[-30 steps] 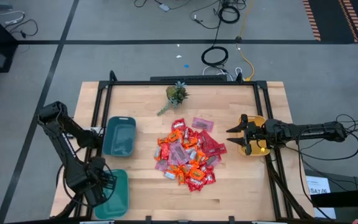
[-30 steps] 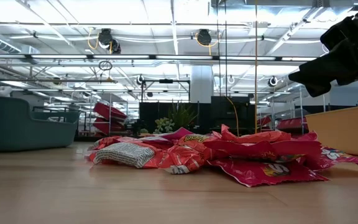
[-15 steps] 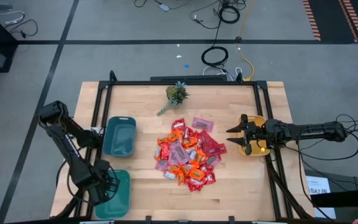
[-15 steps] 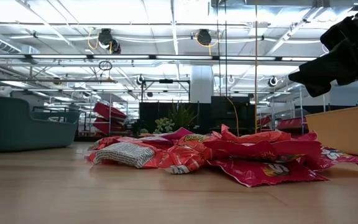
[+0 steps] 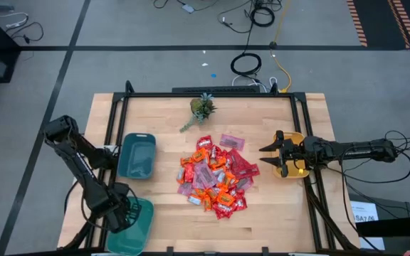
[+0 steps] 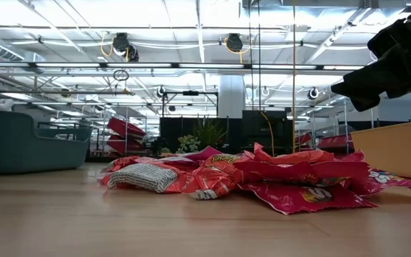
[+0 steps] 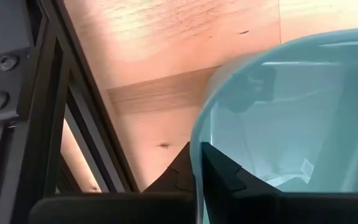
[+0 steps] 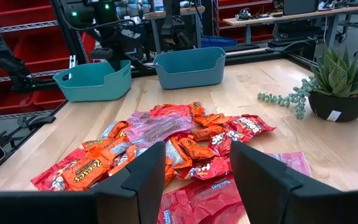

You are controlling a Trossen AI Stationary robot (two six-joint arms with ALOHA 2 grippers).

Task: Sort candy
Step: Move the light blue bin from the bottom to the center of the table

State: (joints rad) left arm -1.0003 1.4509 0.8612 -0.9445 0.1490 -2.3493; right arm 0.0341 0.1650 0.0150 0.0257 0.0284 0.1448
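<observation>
In the middle of the pale wooden table, the candy lies in 1 loose heap of flat, crinkled foil packets, glossy red and orange with a few pink-purple ones. None of it sits in any bin that the pictures show.

At the table's near-left corner stands a teal plastic bin with smooth walls and rounded corners. The left gripper is at its rim, with the jaws closed on that thin edge, 1 finger on either side of the wall. A 2nd teal bin, the same rounded oblong shape, sits just beyond it.

At the right edge a yellow bin rests under the right gripper, which hovers above the table beside the heap, its dark fingers spread apart and holding nothing.

A small spiky green plant in a dark pot stands toward the far edge.
</observation>
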